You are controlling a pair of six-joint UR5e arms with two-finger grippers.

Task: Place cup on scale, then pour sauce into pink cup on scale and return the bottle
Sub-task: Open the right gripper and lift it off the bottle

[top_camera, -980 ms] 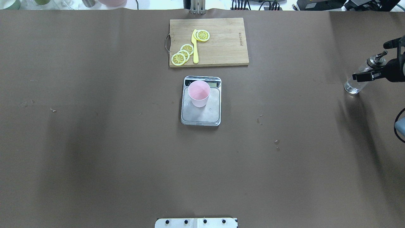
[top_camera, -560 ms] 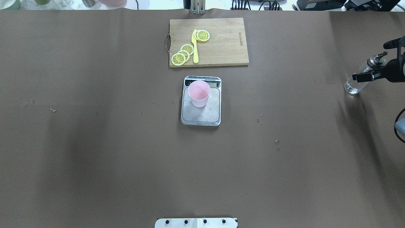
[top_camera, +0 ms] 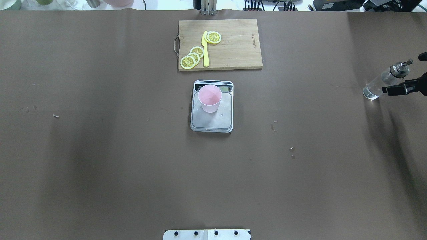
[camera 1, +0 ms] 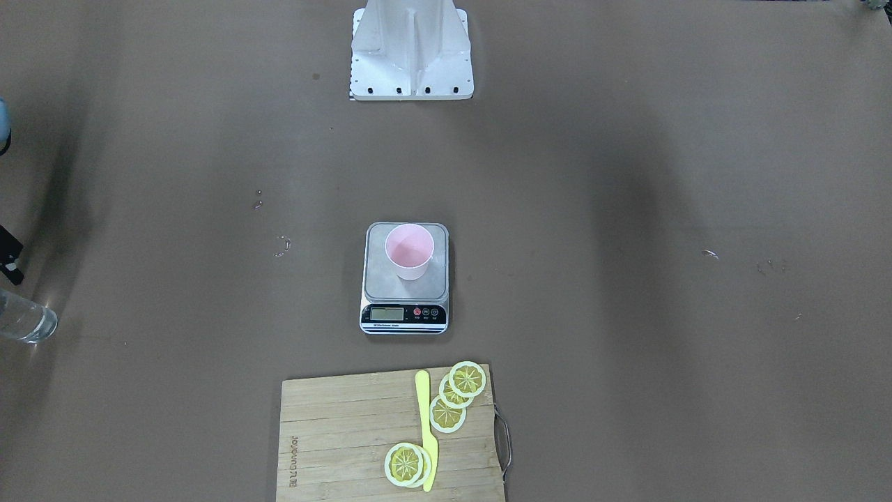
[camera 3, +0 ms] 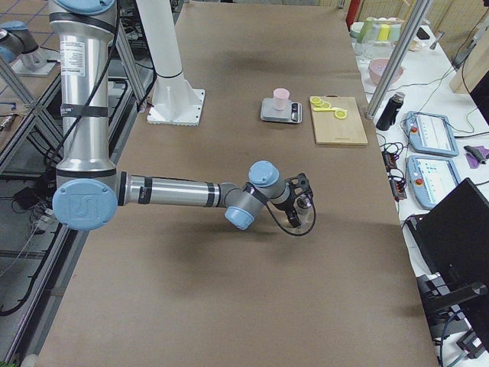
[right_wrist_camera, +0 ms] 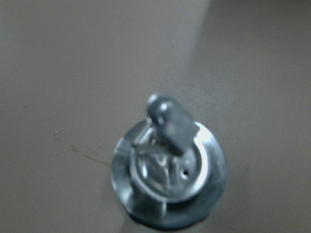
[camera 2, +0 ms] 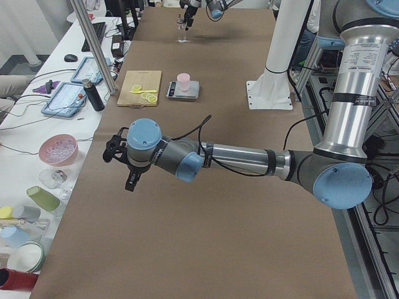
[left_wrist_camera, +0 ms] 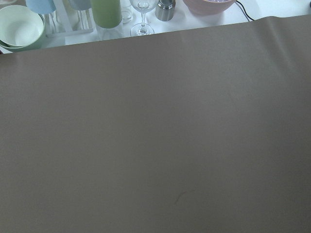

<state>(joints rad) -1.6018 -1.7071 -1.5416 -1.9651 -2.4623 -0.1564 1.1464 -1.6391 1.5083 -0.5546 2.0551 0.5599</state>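
The pink cup (top_camera: 209, 98) stands upright on the scale (top_camera: 211, 124) at mid table; both also show in the front view, cup (camera 1: 410, 251) and scale (camera 1: 404, 315). The clear glass bottle (top_camera: 383, 81) with its chrome spout stands on the table at the far right, with clear liquid in it. My right gripper (top_camera: 402, 74) is open, its fingers spread wide and clear of the bottle. The right wrist view looks straight down on the chrome cap (right_wrist_camera: 170, 165). My left gripper (camera 2: 123, 163) hangs over the table's left end; it is open.
A wooden cutting board (top_camera: 233, 50) with lemon slices and a yellow knife (top_camera: 205, 50) lies behind the scale. The robot base (top_camera: 206, 234) is at the near edge. Bowls and cups (camera 2: 58, 149) stand off the table's far side.
My right gripper has drawn back from the bottle toward the right edge. The bottle stays standing where it was. Cup and scale have not moved.
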